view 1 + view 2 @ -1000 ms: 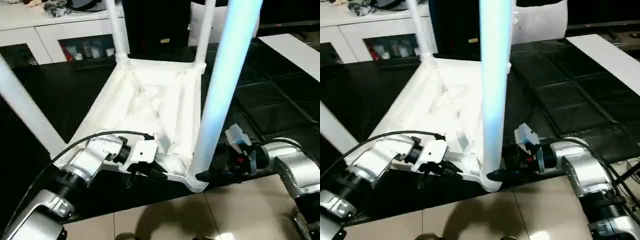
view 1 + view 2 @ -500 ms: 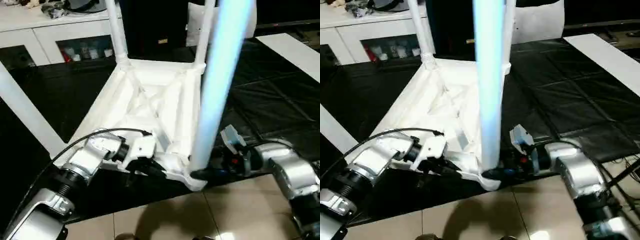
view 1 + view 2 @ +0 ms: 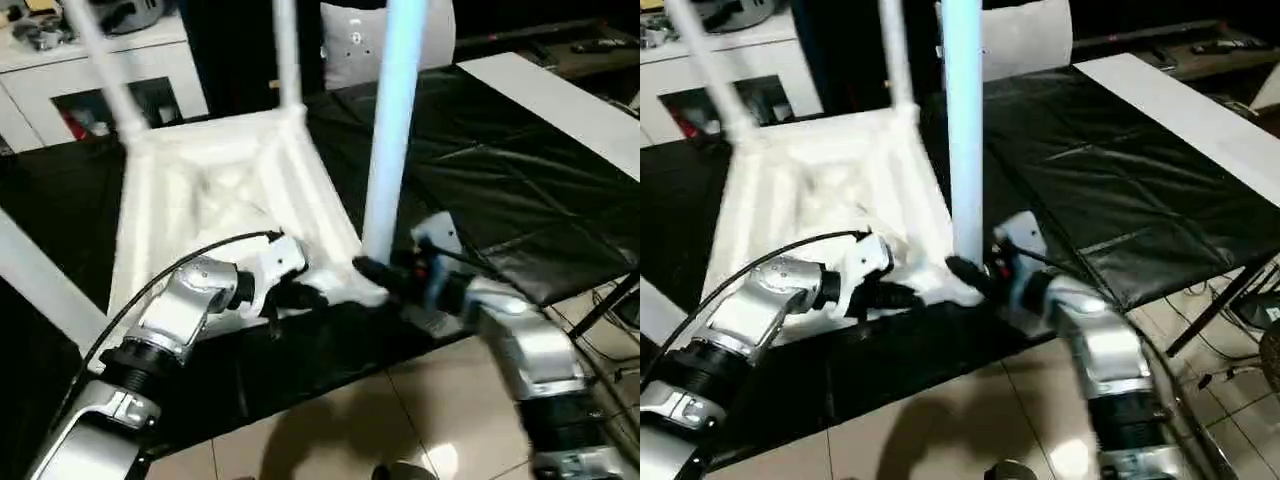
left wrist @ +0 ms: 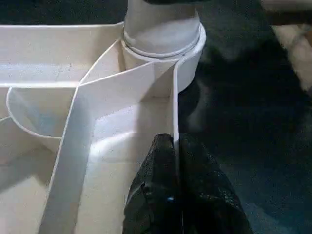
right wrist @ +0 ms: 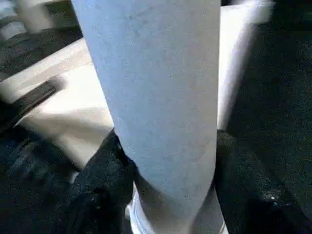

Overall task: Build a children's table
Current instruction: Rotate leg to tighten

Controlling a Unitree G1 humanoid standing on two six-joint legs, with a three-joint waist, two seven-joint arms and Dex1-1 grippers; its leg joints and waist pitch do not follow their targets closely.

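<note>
legs point(image 3: 390, 130) stand in tabletop point(image 3: 200, 190) sockets; right end effector point(image 3: 372, 272) clamps one, left end effector point(image 4: 178, 161) pinches rim

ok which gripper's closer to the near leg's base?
Right. The right gripper has its fingers on either side of the leg, just above the socket. The left gripper is shut on the tabletop rim beside that corner.

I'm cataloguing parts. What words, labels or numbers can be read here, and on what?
None can be read.
White panel behind the table: small dark marks, too blurred.
Items in the cabinet: labels too small.
Tabletop and legs: no markings visible.
</note>
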